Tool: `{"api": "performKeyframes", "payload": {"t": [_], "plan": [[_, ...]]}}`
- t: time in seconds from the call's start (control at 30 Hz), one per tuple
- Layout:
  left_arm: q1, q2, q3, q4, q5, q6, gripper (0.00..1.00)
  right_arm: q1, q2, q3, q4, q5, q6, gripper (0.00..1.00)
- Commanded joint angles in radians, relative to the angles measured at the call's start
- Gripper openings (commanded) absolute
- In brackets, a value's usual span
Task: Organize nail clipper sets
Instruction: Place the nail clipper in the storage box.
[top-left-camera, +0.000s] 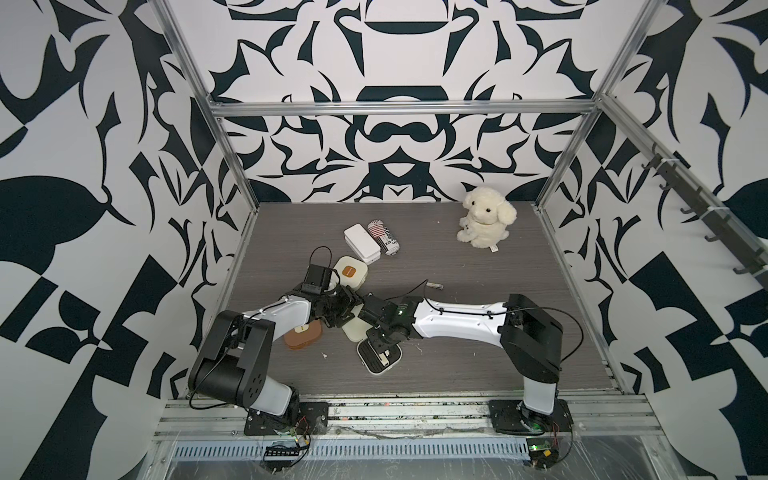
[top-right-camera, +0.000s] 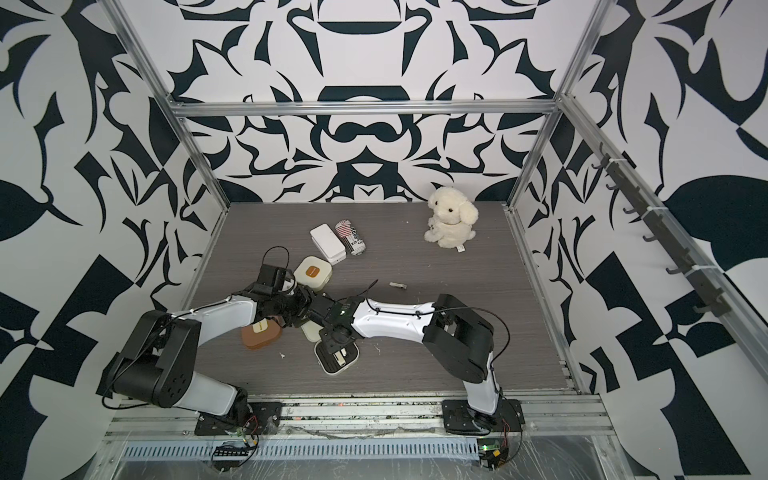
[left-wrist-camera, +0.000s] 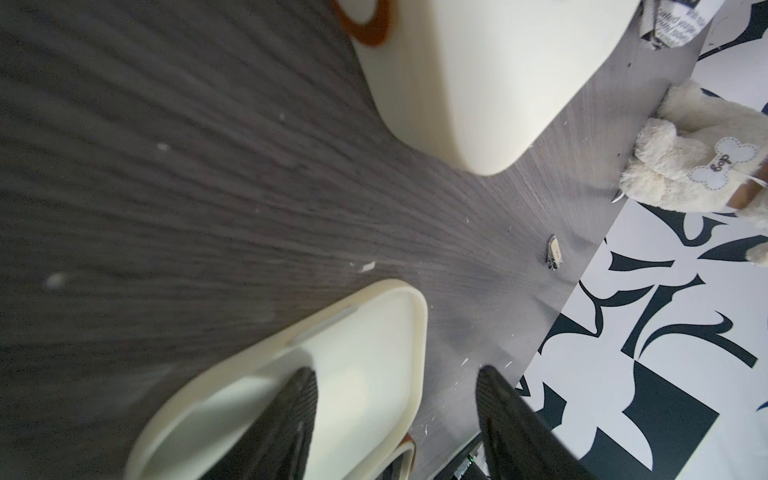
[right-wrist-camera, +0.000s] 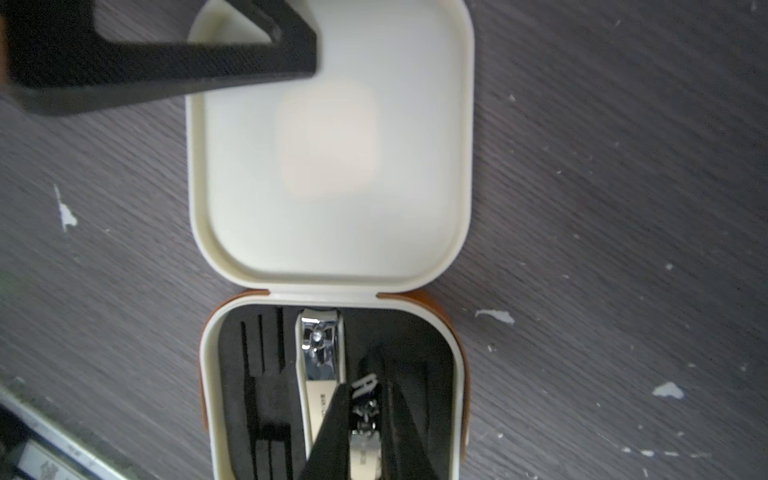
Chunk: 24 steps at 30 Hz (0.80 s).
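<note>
Plainly, an open cream case (top-left-camera: 398, 353) was laid flat near the front edge of the worktop (top-left-camera: 478, 332), about midway along it. Its lid (right-wrist-camera: 332, 166) was folded back on the side toward the far edge. A large clipper (right-wrist-camera: 320, 357) was seated in a slot of the black insert (right-wrist-camera: 249, 395). The right jaws were set narrow and were closed on a small clipper (right-wrist-camera: 362, 409), which was held over the insert just beside the large one. Whether it touched the insert could not be told. The left jaws were parted moderately with nothing gripped. One finger (left-wrist-camera: 291, 424) was placed over the inside of the lid and the other finger (left-wrist-camera: 503, 419) was seen outside its rim, over bare worktop. Contact with the lid could not be told.

A tan-brown case (top-left-camera: 303, 334), shut, was found just beside the open one toward the left edge, partly hidden under the left arm (top-left-camera: 291, 311). A closed cream case (top-left-camera: 351, 272) was placed farther back, nearer the left edge. A loose clipper (top-left-camera: 434, 285) was seen alone near the middle of the worktop. A white box (top-left-camera: 361, 243) and a striped can (top-left-camera: 384, 237) were laid side by side, touching, beyond the closed cream case toward the far edge. A plush dog (top-left-camera: 486, 216) was seated near the far right corner.
</note>
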Motion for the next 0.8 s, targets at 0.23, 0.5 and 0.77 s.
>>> {"api": "performKeyframes", "payload": {"t": [0.23,0.5,0.77], "plan": [[-0.001,0.024,-0.021,-0.072,-0.047,0.015,0.65,0.011,-0.039,-0.056,-0.015,-0.021,0.005,0.06],[-0.001,0.022,-0.026,-0.072,-0.049,0.015,0.65,0.01,-0.016,-0.038,0.018,-0.001,0.002,0.05],[-0.001,0.018,-0.028,-0.072,-0.048,0.015,0.65,0.007,0.004,0.017,0.019,0.032,-0.005,0.05]]}}
